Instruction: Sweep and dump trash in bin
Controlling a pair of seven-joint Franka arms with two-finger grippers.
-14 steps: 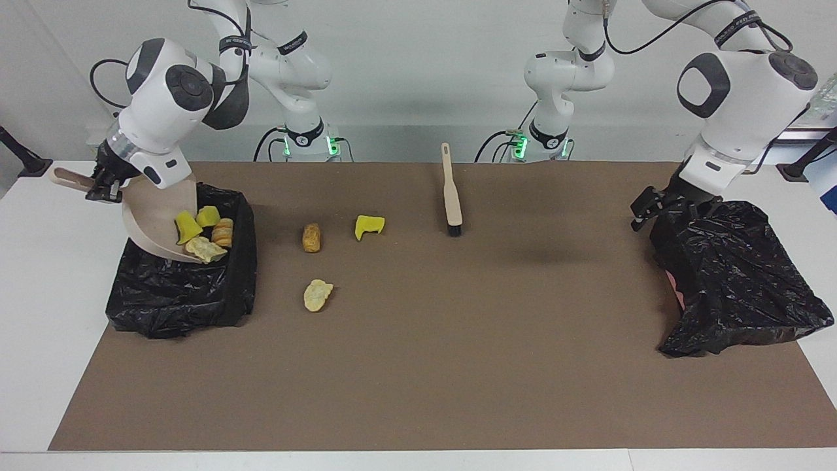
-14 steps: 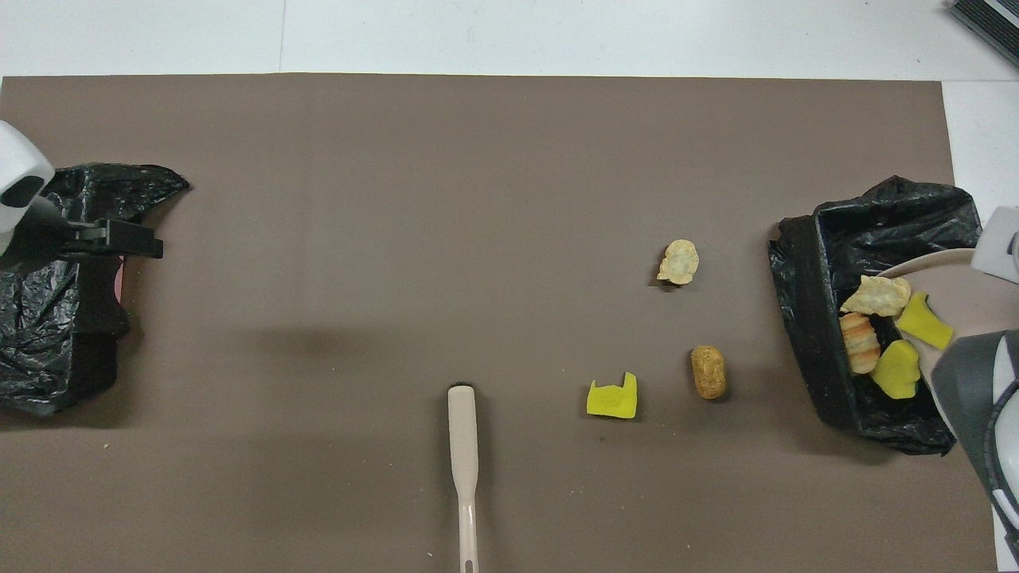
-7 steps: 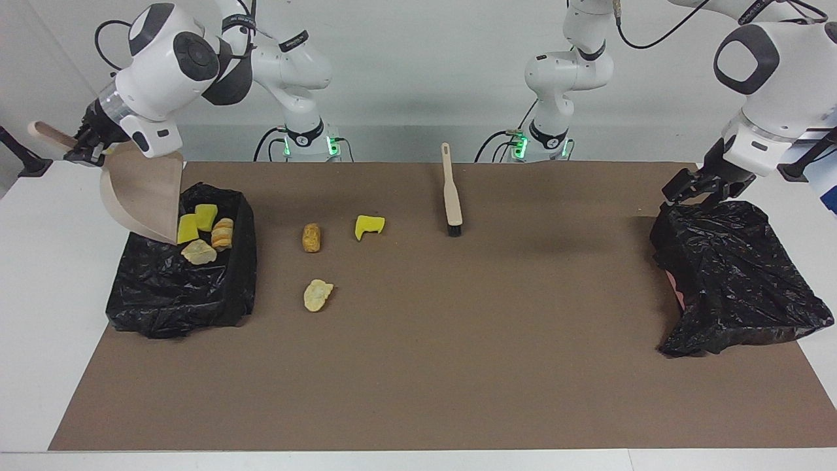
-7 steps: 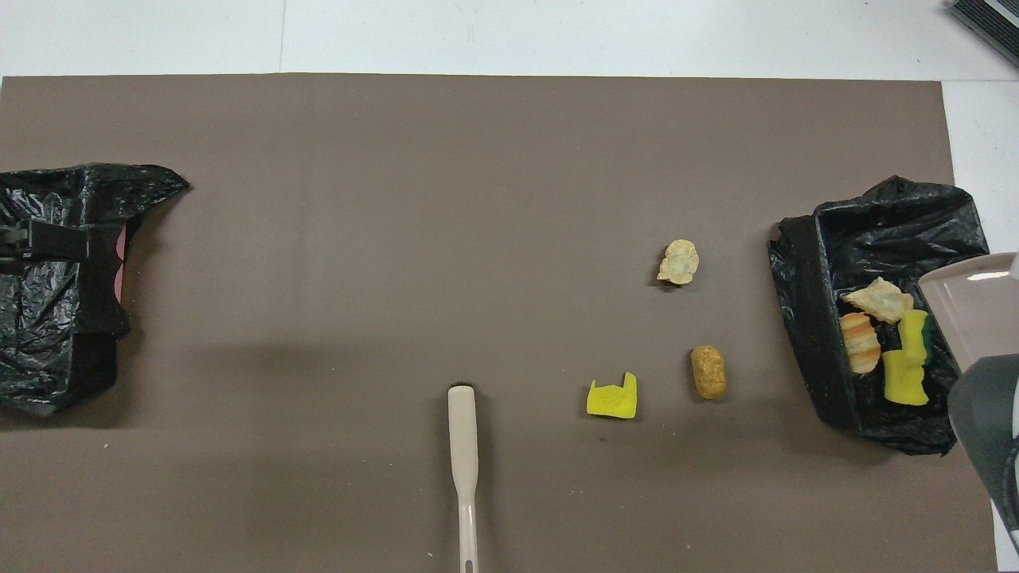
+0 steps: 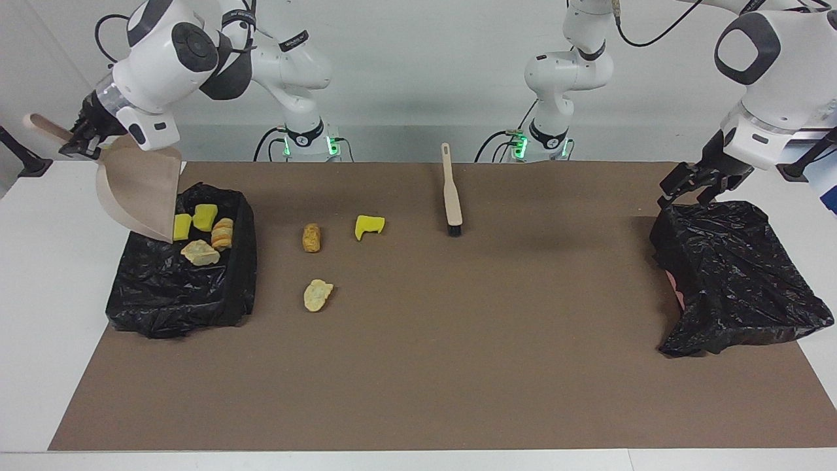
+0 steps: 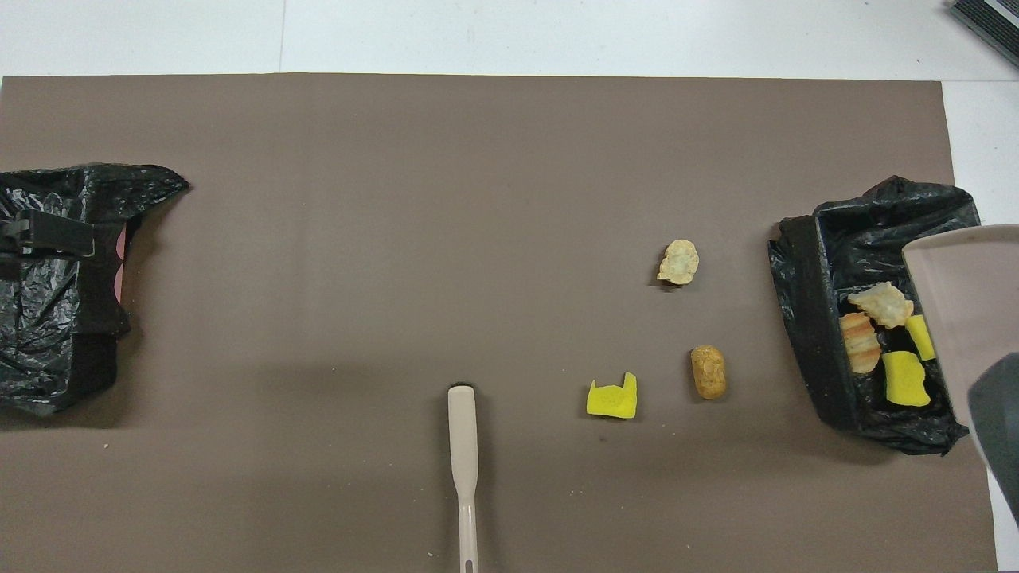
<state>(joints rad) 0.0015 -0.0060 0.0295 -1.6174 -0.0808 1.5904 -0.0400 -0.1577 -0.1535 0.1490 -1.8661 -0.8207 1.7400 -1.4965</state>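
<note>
My right gripper point(image 5: 77, 142) is shut on the handle of the beige dustpan point(image 5: 140, 190), which hangs tilted steeply over the black-lined bin point(image 5: 242, 261) at the right arm's end. Several pieces of trash lie in the bin point(image 6: 804, 318): a pale lump point(image 5: 201, 252), a striped lump point(image 5: 222, 233) and two yellow sponge chunks point(image 5: 205, 216). On the brown mat lie a golden-brown lump point(image 5: 312, 237), a yellow sponge chunk point(image 5: 369, 225) and a pale lump point(image 5: 318, 295). My left gripper point(image 5: 686, 188) hangs open over a second black bag point(image 5: 732, 275).
A beige brush point(image 5: 451, 190) with black bristles lies on the mat near the robots, its handle pointing toward them. The second black bag point(image 6: 48, 334) sits crumpled at the left arm's end, with some pink showing at its edge.
The right gripper lifted and tipped the dustpan steeper, and the pieces slid off it into the bin. The left gripper rose higher above the second bag.
</note>
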